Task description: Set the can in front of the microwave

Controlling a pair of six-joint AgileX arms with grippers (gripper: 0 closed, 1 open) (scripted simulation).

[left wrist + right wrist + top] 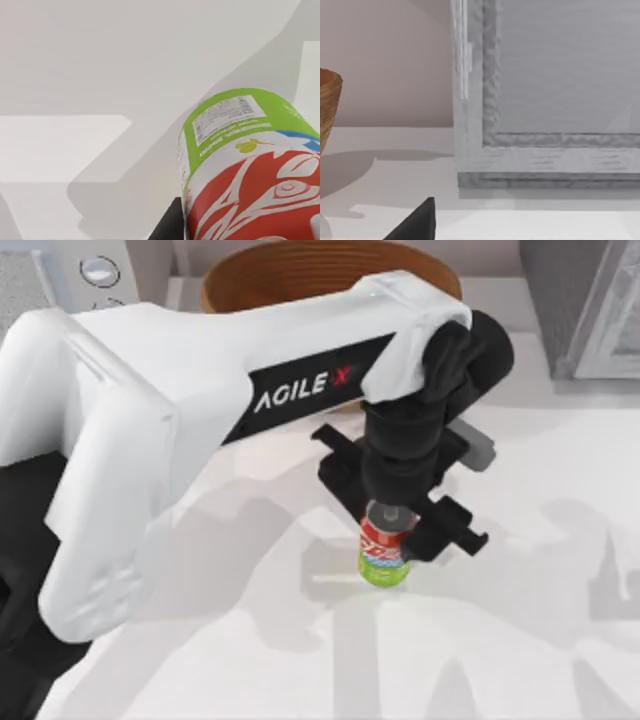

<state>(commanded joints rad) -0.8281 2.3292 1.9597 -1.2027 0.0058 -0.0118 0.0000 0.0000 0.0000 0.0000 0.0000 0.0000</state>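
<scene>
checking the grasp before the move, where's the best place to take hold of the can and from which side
Grip the can around its upper red band, coming straight down from above. It stands upright on the table, a narrow round body with its silver lid up, so fingers close across its sides. The left hand is already there from above.

The can (pixel 385 552) under the black left gripper (pixel 398 523) wears a silver lid, a red band with white swirls, and a lime-green base. The woven bowl (pixel 262 275) behind is brown-orange, the microwave (pixel 90 270) pale grey-white, the counter (pixel 520 640) white.
</scene>
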